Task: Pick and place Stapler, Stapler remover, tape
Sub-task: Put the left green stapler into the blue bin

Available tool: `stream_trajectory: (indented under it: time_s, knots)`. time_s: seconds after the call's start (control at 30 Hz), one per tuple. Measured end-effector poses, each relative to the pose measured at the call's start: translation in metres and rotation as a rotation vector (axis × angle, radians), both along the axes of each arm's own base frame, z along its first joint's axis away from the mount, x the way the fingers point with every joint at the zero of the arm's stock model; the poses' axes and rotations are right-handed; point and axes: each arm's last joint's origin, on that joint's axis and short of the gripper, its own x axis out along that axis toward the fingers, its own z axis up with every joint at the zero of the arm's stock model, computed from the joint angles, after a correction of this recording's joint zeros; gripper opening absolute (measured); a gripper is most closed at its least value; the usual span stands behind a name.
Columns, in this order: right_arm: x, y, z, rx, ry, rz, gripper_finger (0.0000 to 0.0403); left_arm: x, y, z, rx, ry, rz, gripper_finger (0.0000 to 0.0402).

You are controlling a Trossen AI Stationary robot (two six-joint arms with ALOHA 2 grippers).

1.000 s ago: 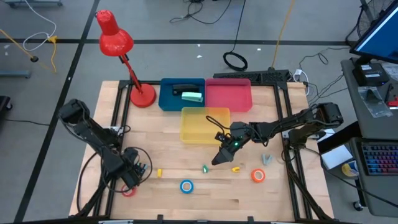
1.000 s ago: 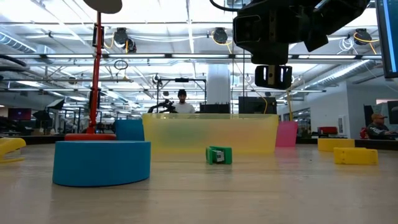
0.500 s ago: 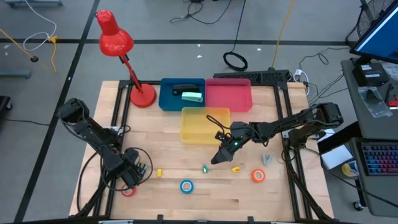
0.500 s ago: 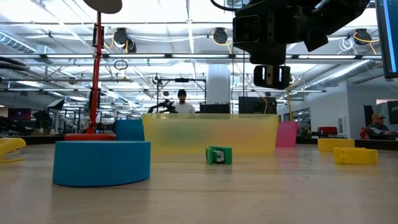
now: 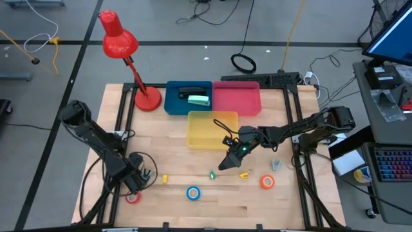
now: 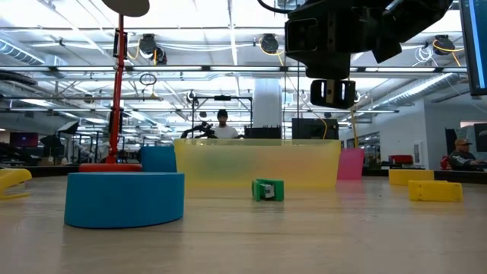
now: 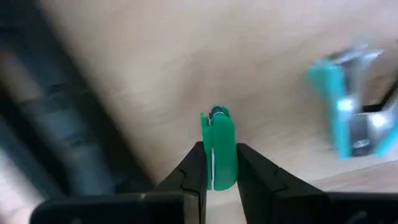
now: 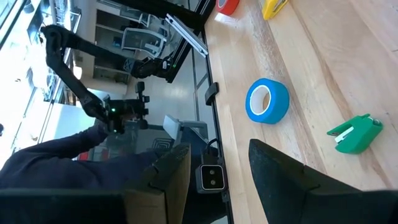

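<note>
While upright, blue bin (image 5: 168,103) with staplers (image 5: 190,93)

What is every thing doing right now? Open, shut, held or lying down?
left gripper, shut on a small green piece
right gripper, open, holding nothing
blue tape, lying flat on the table
orange tape, lying flat
green stapler, lying free on the table
</note>
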Motion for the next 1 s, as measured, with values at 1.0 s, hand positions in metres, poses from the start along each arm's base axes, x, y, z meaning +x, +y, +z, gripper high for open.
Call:
stream_trajectory:
  time_s: [1.0]
  knots:
    - [0.0,0.0,0.001,-0.005,-0.017,-0.001,0.0155,0.092,0.188,0.115,0.52,-0.573,-0.248,0.0061]
